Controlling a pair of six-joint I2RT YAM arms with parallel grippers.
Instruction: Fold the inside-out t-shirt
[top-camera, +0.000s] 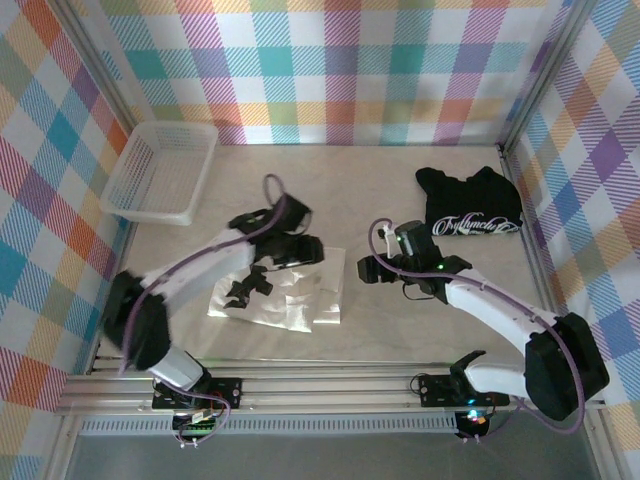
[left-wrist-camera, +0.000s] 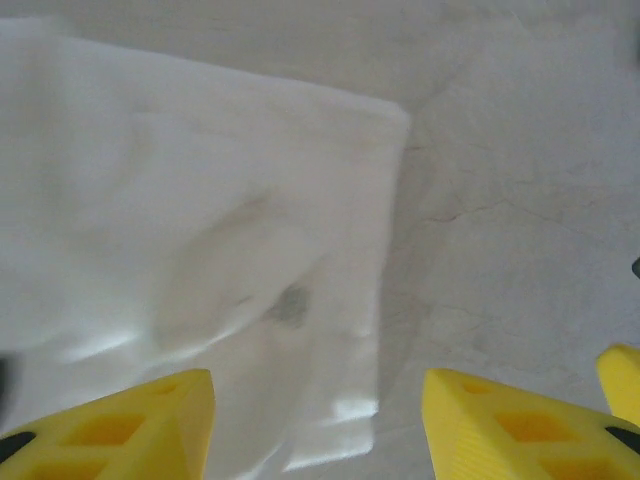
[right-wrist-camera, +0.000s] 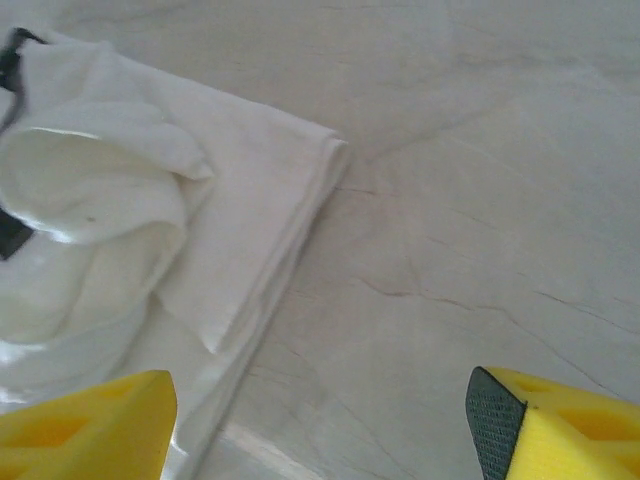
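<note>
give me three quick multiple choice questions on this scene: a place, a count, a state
1. Where is the basket? A far left B far right C middle
2. How many shirts lie on the table? A one B two C three
3. The right gripper is: A open, empty B shut on cloth C shut, empty
Answers: 1 A, it sits at the far left. 2 B, one white shirt and one black shirt. 3 A, its jaws stand wide with nothing between.
</note>
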